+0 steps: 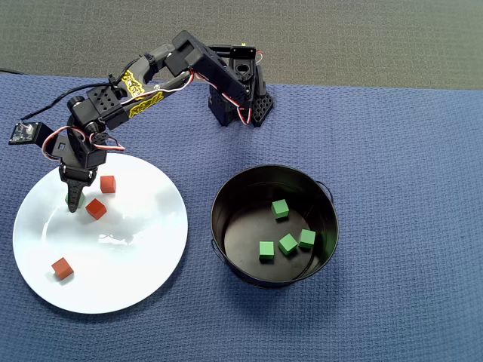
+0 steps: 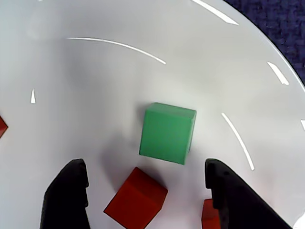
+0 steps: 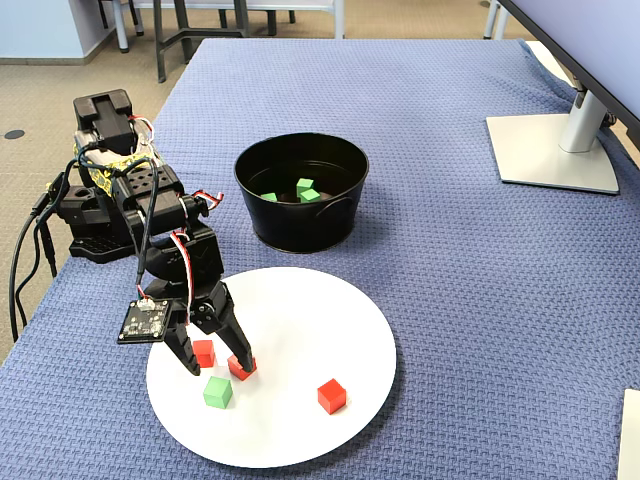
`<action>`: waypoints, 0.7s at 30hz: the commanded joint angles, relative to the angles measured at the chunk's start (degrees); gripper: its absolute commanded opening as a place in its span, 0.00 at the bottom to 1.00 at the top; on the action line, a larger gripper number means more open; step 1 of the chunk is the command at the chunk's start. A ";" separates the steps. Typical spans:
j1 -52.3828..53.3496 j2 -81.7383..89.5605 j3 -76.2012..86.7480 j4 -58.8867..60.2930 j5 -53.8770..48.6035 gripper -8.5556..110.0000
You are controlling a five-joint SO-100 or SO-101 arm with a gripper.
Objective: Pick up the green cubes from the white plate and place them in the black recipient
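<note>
One green cube [image 2: 167,132] lies on the white plate [image 2: 95,86], just ahead of my open gripper [image 2: 145,164]. Nothing is gripped. A red cube [image 2: 136,198] lies between the fingers. In the overhead view the gripper [image 1: 74,197] hangs over the plate's [image 1: 128,279] upper left and mostly hides the green cube [image 1: 81,200]. In the fixed view the gripper [image 3: 215,362] points down just behind the green cube [image 3: 217,392]. The black bucket [image 1: 214,226] holds several green cubes [image 1: 280,209]; it stands behind the plate [image 3: 300,320] in the fixed view [image 3: 300,225].
Three red cubes lie on the plate: two by the fingers [image 1: 108,184] [image 1: 96,209], one apart [image 1: 62,268]. The arm base [image 1: 234,94] stands at the blue cloth's far edge. A monitor stand [image 3: 555,150] is at the right in the fixed view.
</note>
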State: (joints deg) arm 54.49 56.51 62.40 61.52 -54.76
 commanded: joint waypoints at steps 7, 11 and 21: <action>1.14 -4.39 -11.87 5.01 0.70 0.28; 1.14 -7.12 -15.73 7.29 0.88 0.28; 1.32 -12.39 -22.76 11.16 4.22 0.27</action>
State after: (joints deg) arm 55.37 44.21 45.53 71.02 -52.47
